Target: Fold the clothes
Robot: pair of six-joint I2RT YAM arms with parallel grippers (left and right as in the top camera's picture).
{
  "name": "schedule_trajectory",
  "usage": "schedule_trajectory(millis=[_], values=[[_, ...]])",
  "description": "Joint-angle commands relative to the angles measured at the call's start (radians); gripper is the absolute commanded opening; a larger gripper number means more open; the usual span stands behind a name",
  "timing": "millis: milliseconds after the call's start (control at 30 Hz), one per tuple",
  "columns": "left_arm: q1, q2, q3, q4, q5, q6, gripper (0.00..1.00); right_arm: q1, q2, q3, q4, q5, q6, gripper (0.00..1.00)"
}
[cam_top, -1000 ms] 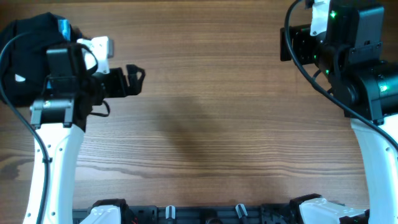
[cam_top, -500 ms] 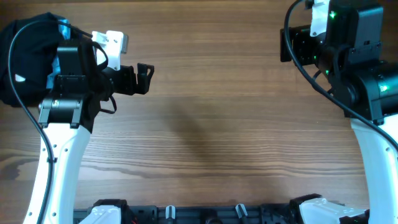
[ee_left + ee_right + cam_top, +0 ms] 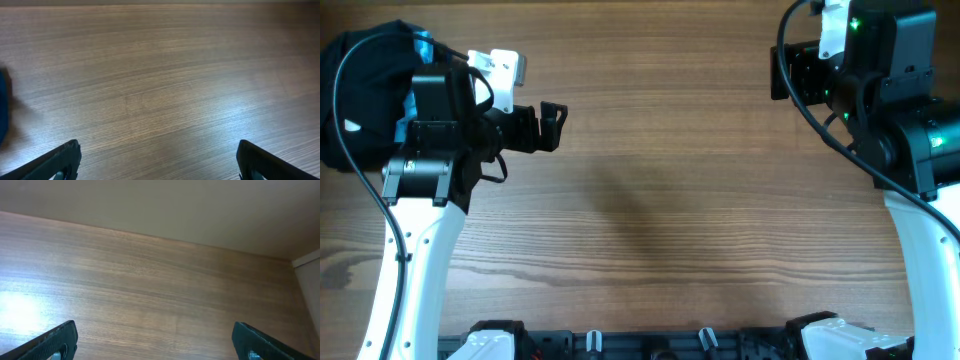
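The clothes (image 3: pixel 362 85) lie as a bunched black heap at the far left of the table, partly under my left arm, with a small white mark and a bit of light blue showing. My left gripper (image 3: pixel 557 124) points right, away from the heap, and hovers over bare wood. In the left wrist view the left gripper (image 3: pixel 160 167) is open with nothing between its fingers (image 3: pixel 62 162). My right gripper (image 3: pixel 157 347) is open too, over bare wood near the table's back edge. From overhead it is mostly hidden under the right arm (image 3: pixel 880 80).
The wooden table (image 3: pixel 650 210) stretches between the two arms. A pale wall (image 3: pixel 175 205) rises behind its back edge. A dark shape (image 3: pixel 2 112) that I cannot identify sits at the left edge of the left wrist view. Arm bases line the front edge.
A second ago my left gripper was closer to the heap; it has moved right and slightly back, then held still. The right arm has not moved.
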Motion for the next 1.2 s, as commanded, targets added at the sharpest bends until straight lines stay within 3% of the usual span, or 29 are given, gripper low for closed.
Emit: schedule_trajectory(millis=[0, 267, 467, 600, 800, 867, 1167], values=[[-0.003, -0.008, 0.003, -0.001, -0.007, 0.023, 1.0, 0.003, -0.003, -0.009, -0.001, 0.018, -0.005, 1.0], [-0.003, -0.008, 0.003, -0.001, -0.007, 0.023, 1.0, -0.015, -0.193, -0.016, -0.012, 0.018, -0.006, 1.0], [-0.003, -0.008, 0.003, -0.001, -0.007, 0.023, 1.0, -0.195, -0.374, -0.138, 0.036, -0.077, -0.002, 1.0], [-0.003, -0.008, 0.003, -0.004, -0.007, 0.023, 1.0, -0.278, -0.572, -0.446, 0.348, -0.204, -0.003, 1.0], [-0.003, -0.008, 0.003, -0.004, -0.007, 0.023, 1.0, -0.286, -0.896, -0.982, 0.798, -0.327, -0.001, 1.0], [-0.003, -0.008, 0.003, -0.004, -0.007, 0.023, 1.0, -0.284, -1.027, -1.186, 0.882, -0.354, 0.003, 1.0], [-0.003, -0.008, 0.003, -0.004, -0.007, 0.023, 1.0, -0.23, -1.277, -1.555, 1.143, -0.354, 0.006, 1.0]])
